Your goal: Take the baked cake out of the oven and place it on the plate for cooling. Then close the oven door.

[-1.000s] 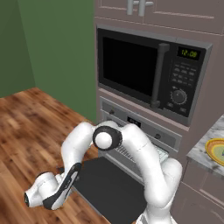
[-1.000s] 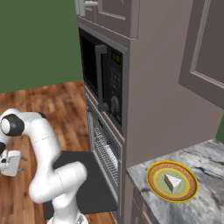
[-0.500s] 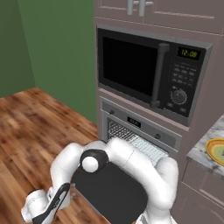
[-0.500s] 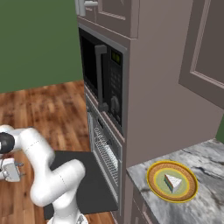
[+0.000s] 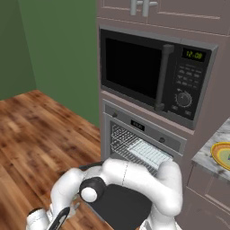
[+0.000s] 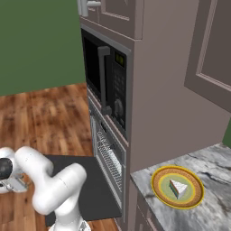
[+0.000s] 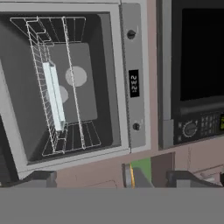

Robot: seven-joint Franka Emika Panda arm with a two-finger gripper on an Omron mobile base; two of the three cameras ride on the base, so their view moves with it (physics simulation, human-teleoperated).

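Left base view
- Oven (image 5: pixel 143 134): built into the cabinet column under the microwave (image 5: pixel 152 78); cavity exposed, wire rack (image 5: pixel 139 150) visible inside.
- Oven door (image 5: pixel 119 204): dropped down flat, dark panel partly hidden behind the arm.
- Plate (image 5: pixel 221 155): at the right edge, on the grey counter (image 5: pixel 207 155).
- Arm: folded low over the door, hand down near the wood floor (image 5: pixel 36 130) at the lower left.

Right base view
- Plate (image 6: pixel 177 187): on the marbled counter (image 6: pixel 212 180), yellow-orange rim, pale centre.
- Cake (image 6: pixel 178 186): a wedge slice lying on the plate's centre.
- Oven (image 6: pixel 108 151): seen edge-on, rack showing in the opening.
- Oven door (image 6: pixel 85 185): lying open, level, just above the floor.
- Gripper (image 6: pixel 13 184): low at the left edge, beside the door; finger spacing unclear here.

Hand view
- Oven (image 7: pixel 131 78): picture rolled sideways; the cavity faces the camera with the rack (image 7: pixel 59 87) inside, display and two knobs on the frame strip.
- Microwave (image 7: pixel 197 70): beside the oven.
- Gripper (image 7: pixel 113 179): fingertips spread wide, at opposite sides of the lower edge, nothing between them; hand released.
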